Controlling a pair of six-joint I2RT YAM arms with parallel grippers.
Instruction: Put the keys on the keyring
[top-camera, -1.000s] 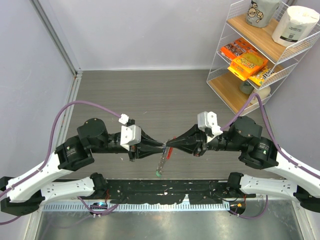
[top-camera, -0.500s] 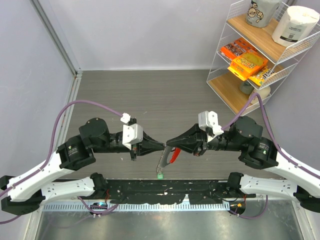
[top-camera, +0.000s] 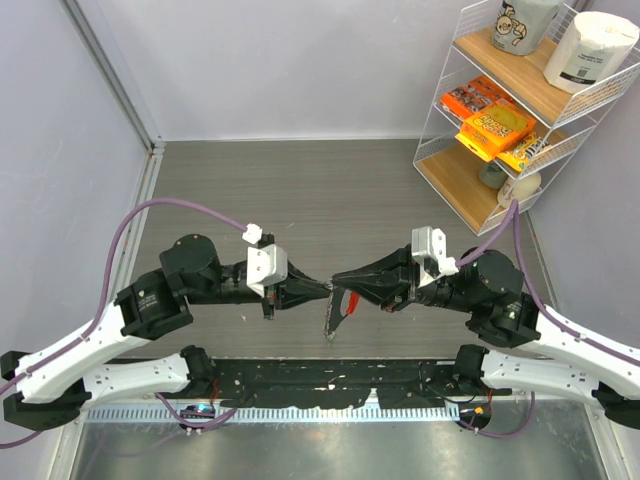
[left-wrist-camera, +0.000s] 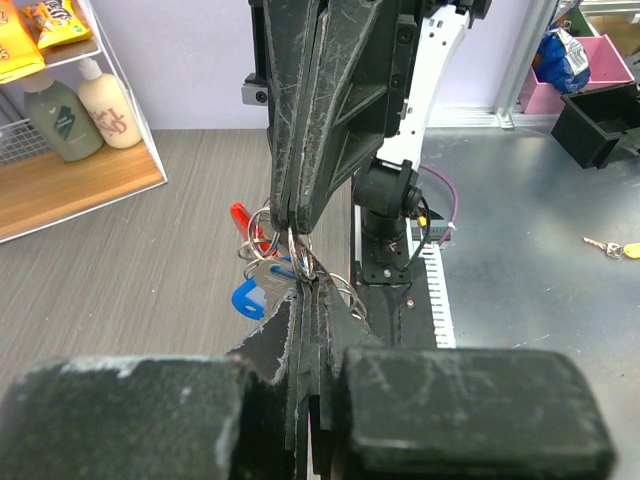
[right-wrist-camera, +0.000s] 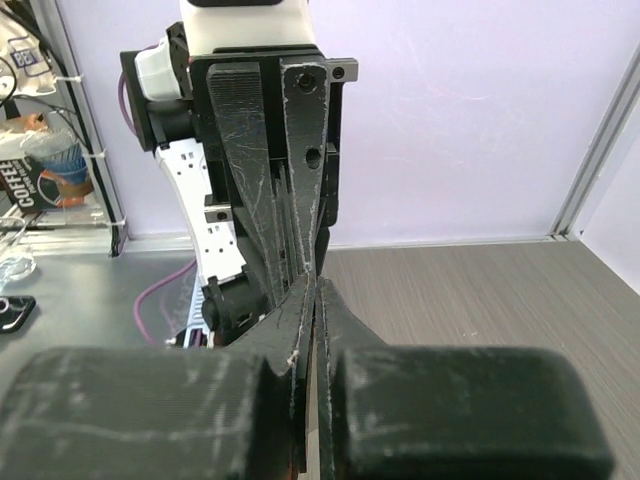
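Note:
Both grippers meet tip to tip above the table's front middle. My left gripper (top-camera: 322, 289) is shut, and in the left wrist view its tips (left-wrist-camera: 300, 285) pinch the silvery rings of the keyring (left-wrist-camera: 292, 258). My right gripper (top-camera: 337, 279) is shut and pinches the same rings from the other side (left-wrist-camera: 290, 222). The keyring's red clip (top-camera: 347, 303) and chain hang below the tips. The blue key (left-wrist-camera: 248, 297) hangs on the rings. The green key is not visible. In the right wrist view the shut gripper (right-wrist-camera: 316, 288) hides the keyring.
A wire shelf (top-camera: 440, 120) with snack packs and a paper roll stands at the back right. Grey walls close the left and back sides. A loose yellow-headed key (left-wrist-camera: 612, 246) lies on the metal surface near the arm bases, with pink and black bins (left-wrist-camera: 590, 110) beyond.
The right arm has turned a little. The red clip and chain have swung out below the right tip. The green key head at the chain's bottom no longer shows.

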